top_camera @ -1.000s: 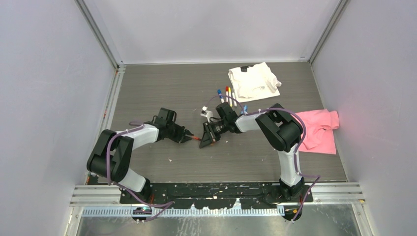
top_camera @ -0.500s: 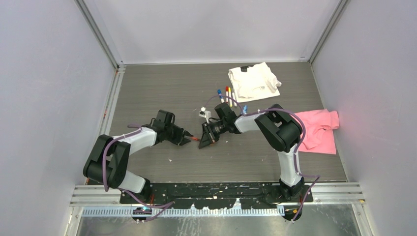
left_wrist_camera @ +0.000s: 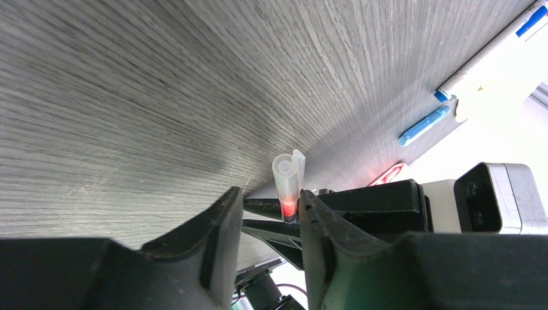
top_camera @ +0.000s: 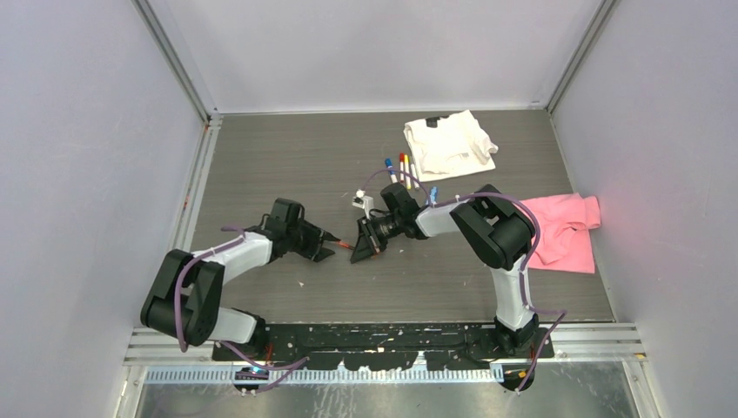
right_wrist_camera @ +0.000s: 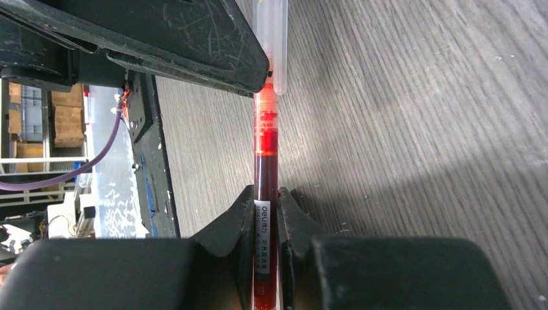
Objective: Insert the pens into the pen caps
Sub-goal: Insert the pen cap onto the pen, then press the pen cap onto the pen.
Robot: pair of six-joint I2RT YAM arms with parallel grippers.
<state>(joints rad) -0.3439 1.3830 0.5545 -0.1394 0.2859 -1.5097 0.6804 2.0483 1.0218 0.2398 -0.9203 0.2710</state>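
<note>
My right gripper point(right_wrist_camera: 265, 208) is shut on a dark red pen point(right_wrist_camera: 265, 169), which it holds level just above the table. A clear pen cap point(left_wrist_camera: 288, 184) sits over the pen's red tip. The left gripper point(left_wrist_camera: 271, 213) faces the right gripper point(top_camera: 358, 246) tip to tip at mid-table, and its jaws stand apart around the cap. The cap lies close against one finger, with a gap on the other side. Four more pens point(top_camera: 401, 168), three of them tipped blue, red and yellow, lie beside the white cloth. A blue cap point(left_wrist_camera: 423, 124) lies near them.
A white cloth point(top_camera: 448, 144) lies at the back right. A pink cloth point(top_camera: 566, 228) lies at the right edge, beside the right arm's elbow. A small white camera point(top_camera: 361, 200) sits on the right wrist. Grey walls enclose the table on three sides.
The left gripper's jaws have widened off the clear cap, and the left arm has drawn back slightly to the left. The right gripper and the red pen have stayed put.
</note>
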